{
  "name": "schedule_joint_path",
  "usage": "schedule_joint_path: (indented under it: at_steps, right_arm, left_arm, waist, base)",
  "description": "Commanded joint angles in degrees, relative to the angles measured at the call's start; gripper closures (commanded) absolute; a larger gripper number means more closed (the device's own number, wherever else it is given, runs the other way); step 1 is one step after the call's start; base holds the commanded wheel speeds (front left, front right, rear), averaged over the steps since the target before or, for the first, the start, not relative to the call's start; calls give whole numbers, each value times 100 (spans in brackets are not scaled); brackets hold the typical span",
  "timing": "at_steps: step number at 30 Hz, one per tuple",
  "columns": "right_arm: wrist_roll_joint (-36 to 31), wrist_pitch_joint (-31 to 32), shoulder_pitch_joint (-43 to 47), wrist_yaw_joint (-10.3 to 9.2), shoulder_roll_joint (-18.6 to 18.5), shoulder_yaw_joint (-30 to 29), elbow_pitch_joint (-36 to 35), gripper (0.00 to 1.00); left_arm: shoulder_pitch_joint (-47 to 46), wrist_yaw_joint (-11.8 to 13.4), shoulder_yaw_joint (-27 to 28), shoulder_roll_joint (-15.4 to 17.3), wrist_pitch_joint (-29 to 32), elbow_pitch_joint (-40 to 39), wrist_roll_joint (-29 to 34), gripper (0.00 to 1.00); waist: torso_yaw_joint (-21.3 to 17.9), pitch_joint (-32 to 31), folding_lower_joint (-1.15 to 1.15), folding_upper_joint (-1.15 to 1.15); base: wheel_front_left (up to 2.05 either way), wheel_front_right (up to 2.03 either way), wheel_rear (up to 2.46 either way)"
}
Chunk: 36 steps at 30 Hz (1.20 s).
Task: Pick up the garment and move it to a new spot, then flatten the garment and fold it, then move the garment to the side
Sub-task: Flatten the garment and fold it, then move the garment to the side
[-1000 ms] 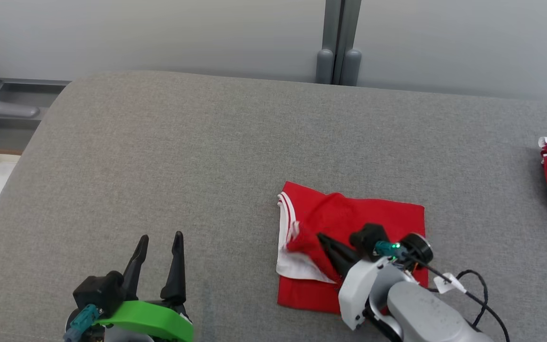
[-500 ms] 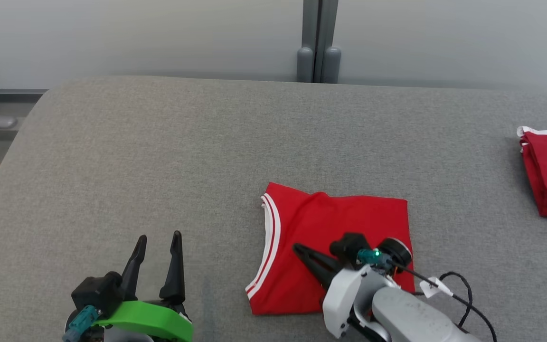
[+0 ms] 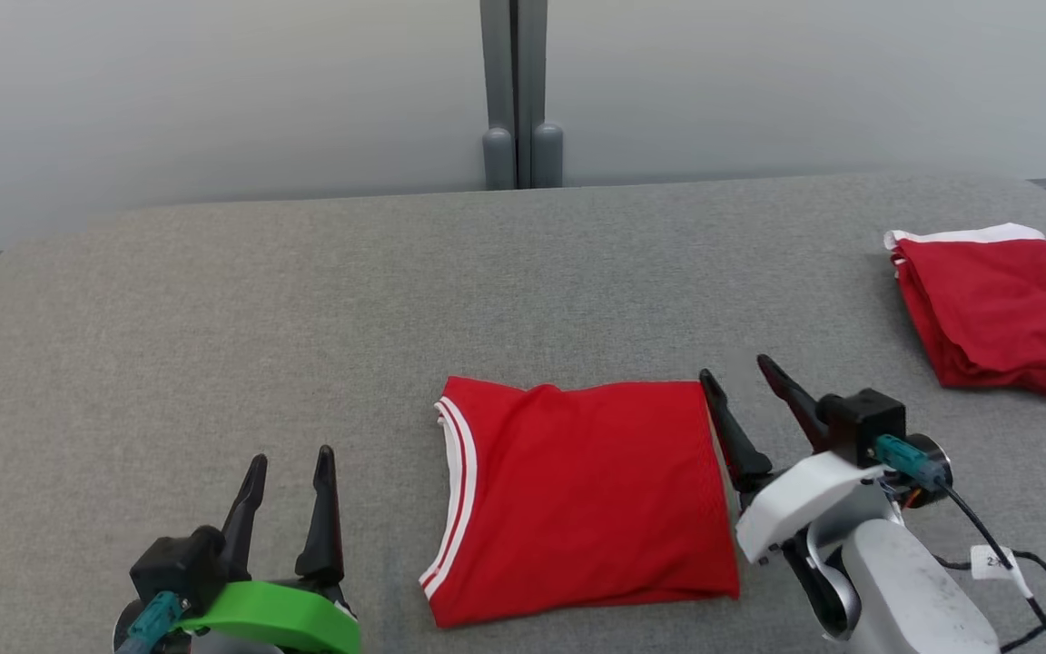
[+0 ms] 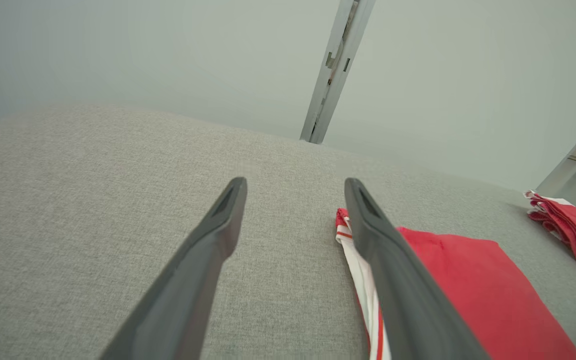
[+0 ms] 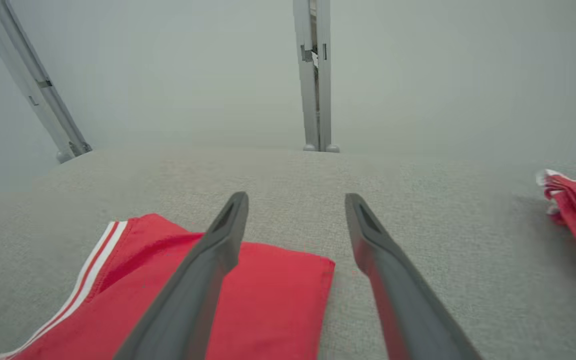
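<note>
The garment [image 3: 577,500] is found folded by the bench [image 3: 214,300] front edge; moving aside is judged outstanding. The left end effector [image 3: 291,454] and right end effector [image 3: 734,368] are released, empty.

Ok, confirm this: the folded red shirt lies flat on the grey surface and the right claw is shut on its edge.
No: the right claw is open, at the shirt's edge without gripping it. The right wrist view shows this.
</note>
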Motion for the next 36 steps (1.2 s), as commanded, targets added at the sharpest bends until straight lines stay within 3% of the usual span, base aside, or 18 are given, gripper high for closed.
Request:
schedule_joint_path:
  at_steps: [1, 13, 36]
  right_arm:
    - [-83, -21, 175, -4, -14, -150, -113, 0]
    - [-46, -22, 1378, -4, -17, -1146, -1112, 0]
    - [-334, -22, 1634, -4, -17, -1277, -1288, 0]
  left_arm:
    - [104, -41, 60, -18, 3, 33, 51, 0]
    - [405, -198, 438, -216, 3, 185, 378, 0]
    - [483, -387, 756, -431, 3, 342, 688, 0]
  waist:
    - [-162, -112, 0, 0]
    - [-354, -190, 0, 0]
    - [-406, -151, 0, 0]
  base:
    - [0, 0, 0]
    - [0, 0, 0]
    - [0, 0, 0]
